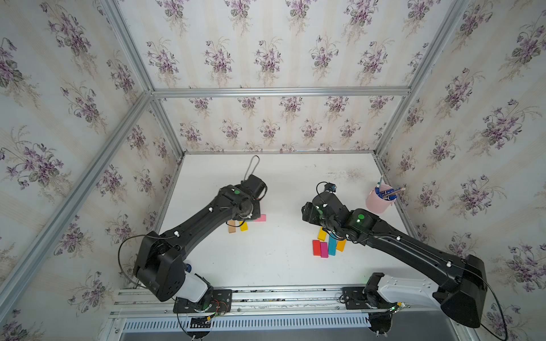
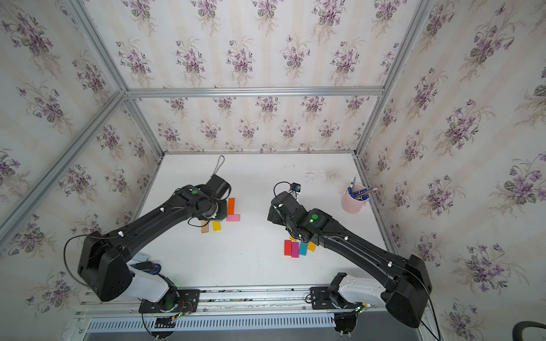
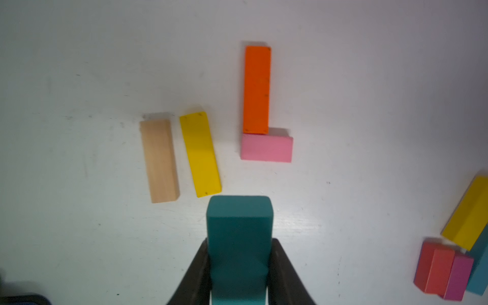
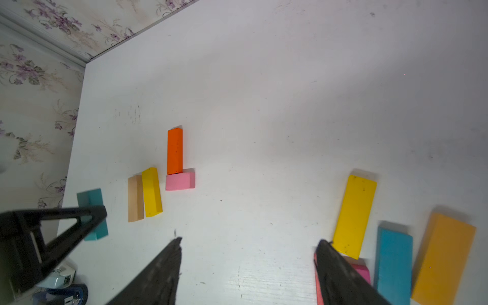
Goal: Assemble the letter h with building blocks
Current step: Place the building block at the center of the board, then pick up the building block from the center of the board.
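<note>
My left gripper (image 3: pixel 239 264) is shut on a teal block (image 3: pixel 239 232), held well above the table near the lower end of the yellow block (image 3: pixel 200 154). A tan block (image 3: pixel 159 161) lies beside the yellow one. An orange block (image 2: pixel 231 206) lies lengthwise with a pink block (image 2: pixel 233 218) set crosswise against its near end. My right gripper (image 4: pixel 248 243) stands open over bare table, holding nothing. Beside it lies a cluster of yellow (image 4: pixel 353 214), blue (image 4: pixel 393 261), amber (image 4: pixel 443 258), magenta (image 1: pixel 324 249) and red (image 1: pixel 316 247) blocks.
A pale pink cup (image 1: pixel 379 199) with blue pens stands at the right edge of the white table (image 1: pixel 280 265), near the wall. Floral walls with metal rails close in three sides. Both arm bases sit on the front rail.
</note>
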